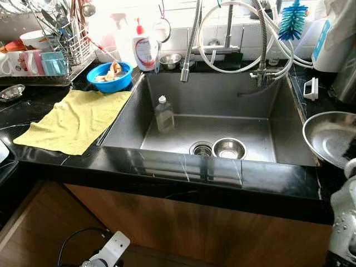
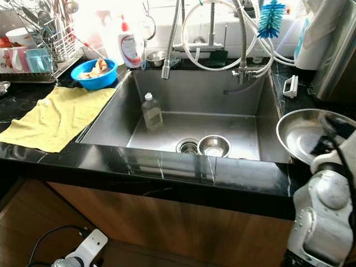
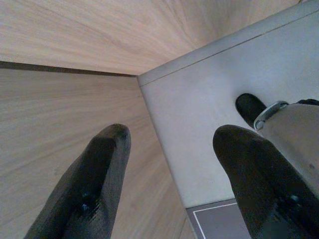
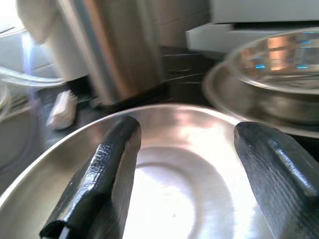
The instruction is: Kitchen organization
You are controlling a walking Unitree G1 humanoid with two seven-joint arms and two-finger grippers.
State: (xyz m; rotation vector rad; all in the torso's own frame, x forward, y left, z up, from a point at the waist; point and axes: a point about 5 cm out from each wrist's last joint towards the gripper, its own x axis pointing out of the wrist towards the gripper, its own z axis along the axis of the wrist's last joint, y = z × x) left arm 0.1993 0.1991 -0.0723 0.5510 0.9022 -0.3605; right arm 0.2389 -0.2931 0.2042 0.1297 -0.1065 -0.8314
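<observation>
- Black stone table (image 1: 167,167) ran across the middle of the frame, with a steel sink (image 1: 128,119) sunk into it and wood cabinet fronts below.
- We held our right hand (image 4: 184,169) at the right edge of the frame, over a large steel bowl (image 1: 328,136) that sat on the table beside the sink; its fingers were spread apart, one on each side above the bowl's hollow, gripping nothing that we could see.
- Our left hand (image 3: 174,174) hung low by the cabinet at the bottom left, fingers spread and empty, pointing at wood panelling and a pale floor.
- We judged the tidying barely begun: a small steel bowl (image 1: 229,148) lay in the sink basin just beside the drain (image 1: 201,149), and a clear bottle (image 1: 164,114) stood upright in the basin near its left wall.
- Still out on the table were a yellow cloth (image 1: 75,119) spread at the left, a blue bowl (image 1: 109,76) holding scraps behind it, and a white soap bottle (image 1: 144,50) at the back.
- A dish rack (image 1: 50,55) with cups and utensils filled the upper left.
- Looped faucet hoses (image 1: 239,39) and a blue brush (image 1: 292,19) hung over the rear of the sink, and we judged they could snag an arm reaching inward.
</observation>
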